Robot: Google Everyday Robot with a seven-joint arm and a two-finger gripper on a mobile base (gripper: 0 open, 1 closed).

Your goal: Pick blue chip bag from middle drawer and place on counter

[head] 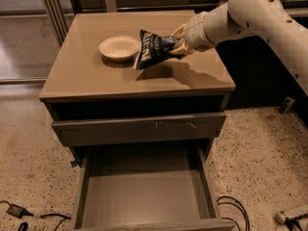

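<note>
The blue chip bag point(151, 48) is held over the tabletop point(91, 78), just to the right of a pale bowl point(119, 47). It is tilted, with its lower corner pointed down at the surface; whether that corner touches cannot be told. The gripper point(176, 39) is placed above the tabletop's right half, and its fingers point(179, 31) are closed on the bag's right end. Below, the middle drawer point(144, 198) is pulled out
</note>
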